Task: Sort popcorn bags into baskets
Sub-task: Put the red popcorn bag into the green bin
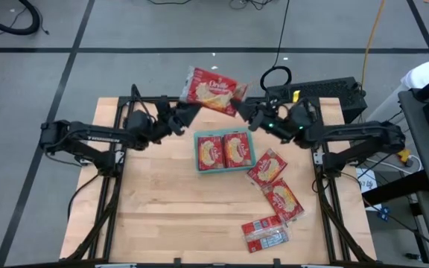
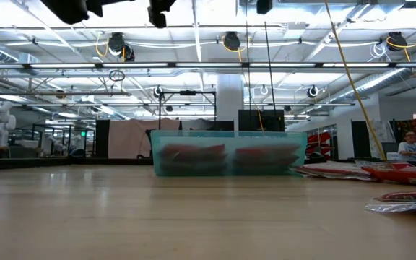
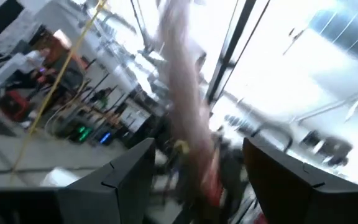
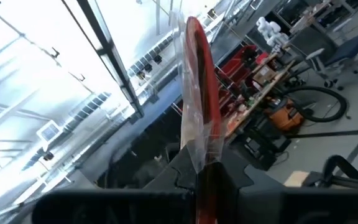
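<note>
The right tool (image 1: 243, 106) is clamping tight on one end of a bag (image 1: 213, 91) and holding it high in the air, beyond the far edge of the tray (image 1: 224, 135). The left tool (image 1: 190, 113) is sitting at the bag's other end with its fingers (image 3: 127, 180) spread, the bag's edge hanging between them but not gripped as far as I can judge. So the bag's long axis is running left to right between the two tools, and the tray is lying just nearer, below it. That is the relation to watch: the carry needs to come toward the near side and down. The tray is already holding two bags side by side, so the new one would be going on top. Three more bags (image 1: 267, 167) are lying loose on the bench (image 1: 162, 208) to the right of the tray, clear of that path.
</note>
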`<state>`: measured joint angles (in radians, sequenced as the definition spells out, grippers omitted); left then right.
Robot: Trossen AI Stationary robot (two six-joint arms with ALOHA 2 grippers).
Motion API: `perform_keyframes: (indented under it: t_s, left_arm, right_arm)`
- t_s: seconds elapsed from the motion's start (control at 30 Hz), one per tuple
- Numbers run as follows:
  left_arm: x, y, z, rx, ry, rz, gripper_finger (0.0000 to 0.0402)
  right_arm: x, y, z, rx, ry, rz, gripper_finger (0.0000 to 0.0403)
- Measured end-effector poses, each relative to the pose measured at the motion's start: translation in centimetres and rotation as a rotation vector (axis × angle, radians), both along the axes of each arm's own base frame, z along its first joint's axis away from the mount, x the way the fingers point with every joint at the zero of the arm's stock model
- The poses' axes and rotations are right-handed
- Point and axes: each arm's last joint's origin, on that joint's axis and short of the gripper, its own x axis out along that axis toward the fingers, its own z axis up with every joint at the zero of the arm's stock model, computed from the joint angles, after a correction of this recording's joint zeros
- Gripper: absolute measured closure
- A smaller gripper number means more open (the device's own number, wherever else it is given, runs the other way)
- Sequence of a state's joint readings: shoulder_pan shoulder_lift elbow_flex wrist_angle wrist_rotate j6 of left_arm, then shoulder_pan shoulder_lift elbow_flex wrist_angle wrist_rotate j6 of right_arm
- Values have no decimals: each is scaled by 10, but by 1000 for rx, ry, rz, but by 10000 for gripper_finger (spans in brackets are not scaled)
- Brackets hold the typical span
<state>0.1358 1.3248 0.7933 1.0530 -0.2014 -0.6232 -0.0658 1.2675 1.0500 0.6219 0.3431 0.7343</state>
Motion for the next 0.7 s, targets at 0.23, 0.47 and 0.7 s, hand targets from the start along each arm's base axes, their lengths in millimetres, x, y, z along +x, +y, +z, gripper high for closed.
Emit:
perform_keyframes:
  t_s: [0.23,0.47,0.7]
  left_arm:
    - [-7,18,6,90,-42,19,237]
    - [-12,41,5,55,-49,-58,380]
    - [-31,58,14,101,-18,-201,384]
  right_arm:
    - [17,2,-15,1,24,-45,391]
    - [9,1,-12,20,69,-62,370]
    - [-43,0,-5,127,316,54,297]
